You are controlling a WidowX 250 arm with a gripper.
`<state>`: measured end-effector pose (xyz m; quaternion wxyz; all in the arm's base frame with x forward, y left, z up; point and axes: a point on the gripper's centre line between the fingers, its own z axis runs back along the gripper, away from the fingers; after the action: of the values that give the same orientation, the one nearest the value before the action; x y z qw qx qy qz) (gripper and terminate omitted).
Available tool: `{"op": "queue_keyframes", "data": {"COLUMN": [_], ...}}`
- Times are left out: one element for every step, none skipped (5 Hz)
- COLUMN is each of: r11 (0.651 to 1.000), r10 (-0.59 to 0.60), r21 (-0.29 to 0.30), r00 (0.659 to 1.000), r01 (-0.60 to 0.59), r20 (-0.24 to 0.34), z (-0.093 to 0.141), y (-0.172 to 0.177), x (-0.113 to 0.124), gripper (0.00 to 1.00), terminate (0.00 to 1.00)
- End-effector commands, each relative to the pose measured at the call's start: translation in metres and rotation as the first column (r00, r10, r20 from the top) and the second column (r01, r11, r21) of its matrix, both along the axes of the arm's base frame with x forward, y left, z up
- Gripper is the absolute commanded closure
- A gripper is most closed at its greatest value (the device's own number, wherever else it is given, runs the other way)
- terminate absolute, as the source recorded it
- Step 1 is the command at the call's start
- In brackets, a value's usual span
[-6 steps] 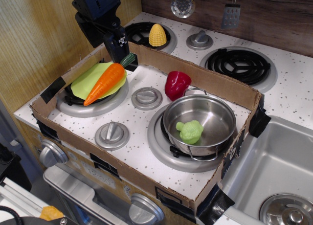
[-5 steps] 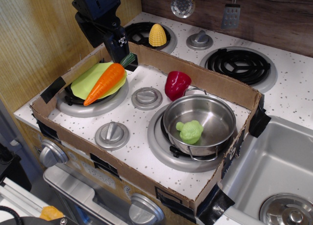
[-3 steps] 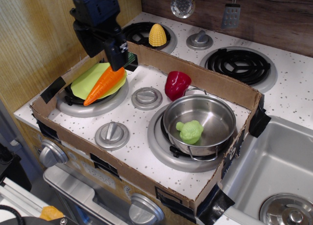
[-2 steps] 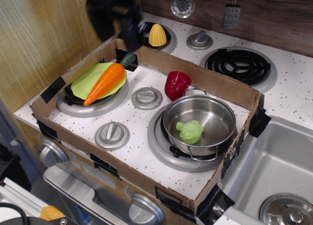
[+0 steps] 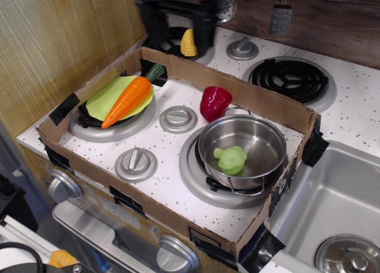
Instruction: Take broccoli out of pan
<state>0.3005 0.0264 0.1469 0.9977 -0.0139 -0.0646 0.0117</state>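
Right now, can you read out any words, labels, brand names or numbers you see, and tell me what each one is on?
None can be read.
The pan, broccoli, carrot, pepper and corn carry no print.
The cardboard box and its black tape show no lettering.
The stove knobs have no visible numbers.
The gripper is a dark blur; any marking there is unreadable.

A toy kitchen: play stove burners (image 5: 291, 78), knobs (image 5: 136, 161) and sink (image 5: 332, 208).
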Motion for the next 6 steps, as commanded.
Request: {"op": "queue_keyframes", "data": {"r11": [0.999,1.000,0.999,0.997,0.991,0.985], "r10": [0.025,0.020,0.042,0.050,0.068,0.087], "r21": [-0.035,-0.017,0.017,0.054,0.108,0.133], "r00": [0.998,0.998,0.996,0.993,0.989,0.984], "r01": [-0.023,-0.019,-0.044,-0.055,-0.082,-0.107], "r20": [0.050,0.057,0.075,0.103,0.127,0.153], "z": [-0.030,-0.047,-0.059,-0.065,-0.074,-0.083], "y": [-0.044,-0.057,-0.072,-0.079,-0.081,-0.078], "x": [0.001,0.003,0.006,0.006,0.001,-0.004], "gripper": [0.00,0.00,0.00,0.00,0.00,0.00], "terminate": [0.00,0.00,0.00,0.00,0.00,0.00]}}
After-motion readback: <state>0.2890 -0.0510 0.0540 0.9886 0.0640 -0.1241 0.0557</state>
